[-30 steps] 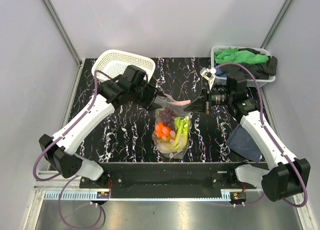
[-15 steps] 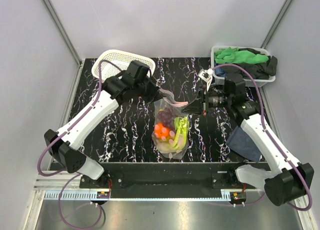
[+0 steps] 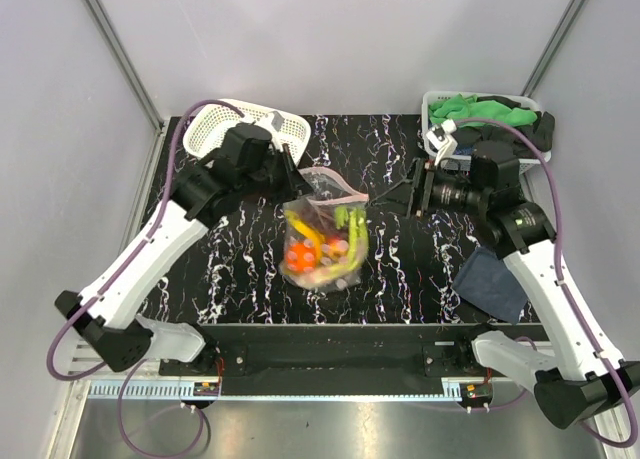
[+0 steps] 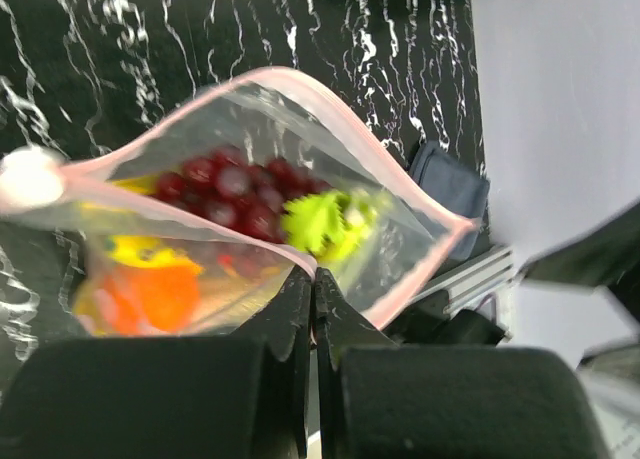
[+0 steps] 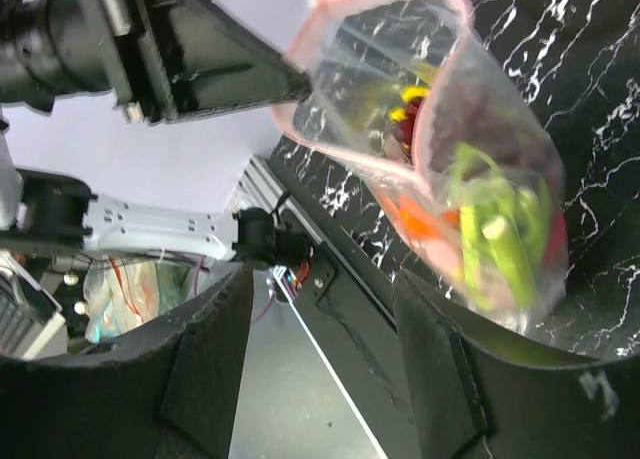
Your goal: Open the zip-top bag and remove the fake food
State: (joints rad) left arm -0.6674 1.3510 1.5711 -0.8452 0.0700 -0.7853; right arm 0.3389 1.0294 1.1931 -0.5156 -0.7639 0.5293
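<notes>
The zip-top bag [image 3: 322, 241] hangs above the black marbled table [image 3: 240, 254], its pink-edged mouth pulled open. My left gripper [image 3: 299, 184] is shut on the near lip of the zip strip [image 4: 312, 269]. Inside the bag is the fake food: purple grapes [image 4: 235, 191], pale-green stalks [image 4: 325, 219], an orange piece [image 4: 150, 291] and something yellow [image 4: 135, 249]. My right gripper [image 3: 378, 200] stands open just right of the bag, with nothing between its fingers. In the right wrist view the bag [image 5: 455, 129] hangs ahead of the right gripper [image 5: 320, 289], clear of the spread jaws.
A white lattice basket [image 3: 235, 129] sits at the back left behind the left arm. A white bin of green and black cloths [image 3: 490, 124] stands at the back right. A dark blue cloth [image 3: 490, 279] lies under the right arm.
My left gripper shut on the bag's lip, then lifted and pulled the bag leftward. My right gripper opened, let go of the bag and rose a little.
</notes>
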